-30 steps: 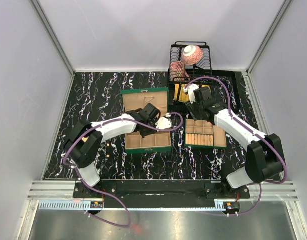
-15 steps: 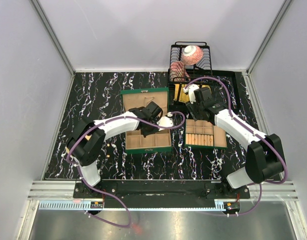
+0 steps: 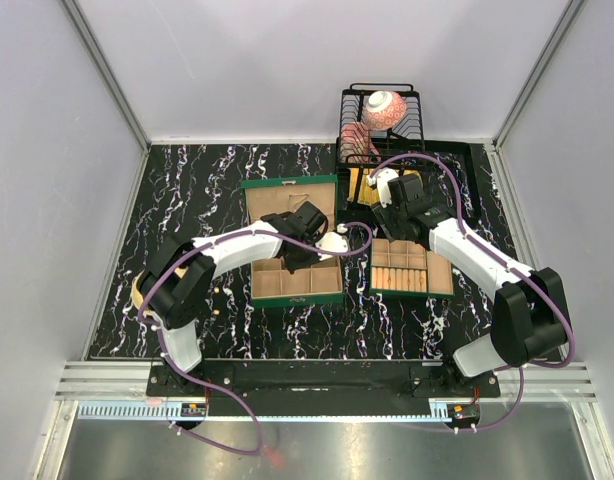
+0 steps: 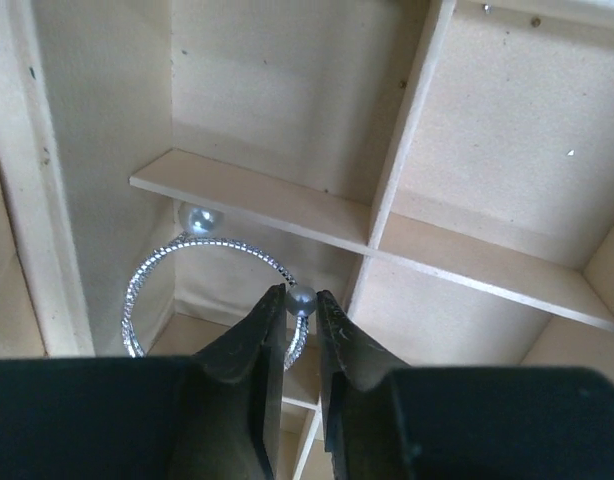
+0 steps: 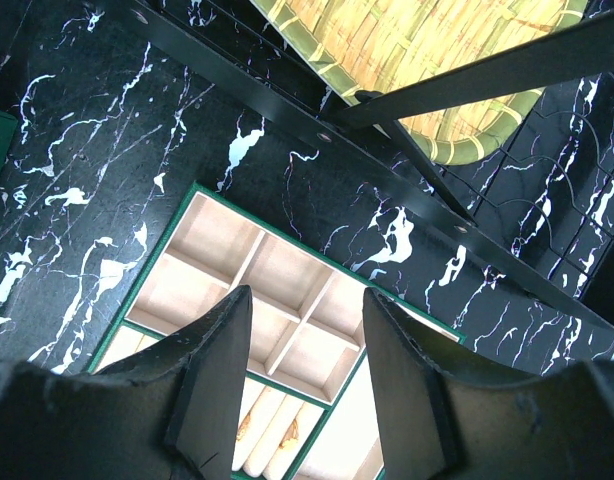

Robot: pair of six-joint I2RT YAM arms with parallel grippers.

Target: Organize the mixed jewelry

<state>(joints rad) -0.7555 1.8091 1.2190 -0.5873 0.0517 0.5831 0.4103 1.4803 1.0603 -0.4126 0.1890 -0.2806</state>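
- We saw a black marbled table [image 3: 177,190], walled in by pale panels.
- A black wire rack [image 3: 380,135] stood at the back right, with a pink bowl [image 3: 383,108] in it.
- The left arm [image 3: 227,252] reached in over the left box [image 3: 297,299]. The right arm [image 3: 467,250] reached toward the rack, above the back of the right box [image 3: 407,293].
- Both boxes were green, lined beige and split into compartments. They sat side by side mid-table, not touching, and the left box's lid lay open behind it.
- The right box's front row held ribbed beige rolls [image 3: 397,278].
- A woven yellow plate [image 5: 407,50] showed behind the rack's bars, near the back of the right box.
- The right gripper [image 5: 305,300] hung over the right box's back compartments, fingers wide apart with nothing between them.
- The left gripper [image 4: 300,310] pointed down into the left box, fingers nearly together.
- The hoop [image 4: 232,245], thin silvery twisted wire, sat in a compartment of the left box, against a side wall and in front of a divider.
- One pearly bead [image 4: 301,299] on the hoop sat right between the left fingertips. We could not tell whether they pressed on it.
- A second bead [image 4: 199,218] sat on the hoop's far side, close by the divider.
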